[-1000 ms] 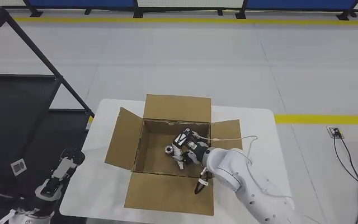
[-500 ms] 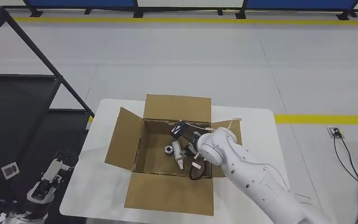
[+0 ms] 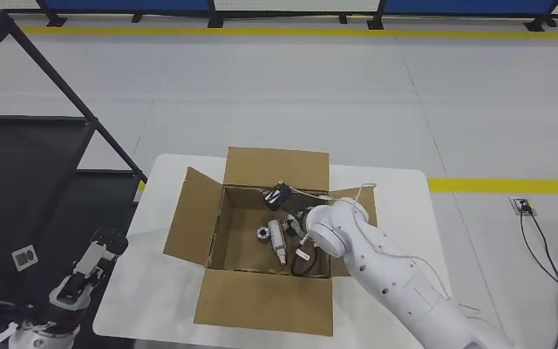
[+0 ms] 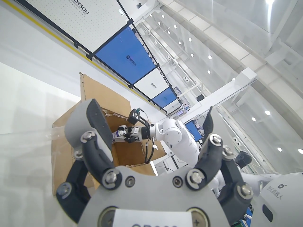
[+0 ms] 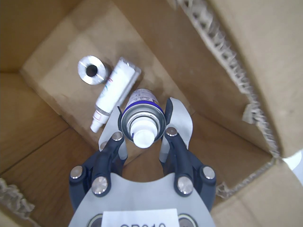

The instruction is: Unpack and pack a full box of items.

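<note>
1. A cardboard box (image 3: 192, 214) stands in the middle of the white tabletop (image 3: 401, 201), with all four flaps folded outward.
2. The right arm reaches into the box from its right side. The right gripper (image 5: 143, 106) is inside the box, above the box floor.
3. This gripper is closed round a spray can (image 5: 142, 119), one finger pressed against each side of the can's body. The can is blue and white. Its white nozzle end points up toward the wrist and its base points toward the box floor. Whether the base touches the floor cannot be made out.
4. A white tube (image 5: 113, 90) lies flat on the box floor, just left of the held can and apart from the fingers.
5. A short metal cylinder with a hole through its middle (image 5: 92, 72) stands on the box floor, just left of the tube. The two are very close, but I cannot tell whether they touch.
6. The left gripper (image 4: 151, 116) is off the left edge of the tabletop, well apart from the box and tilted upward. Its fingers are spread wide and there is nothing between them.
</note>
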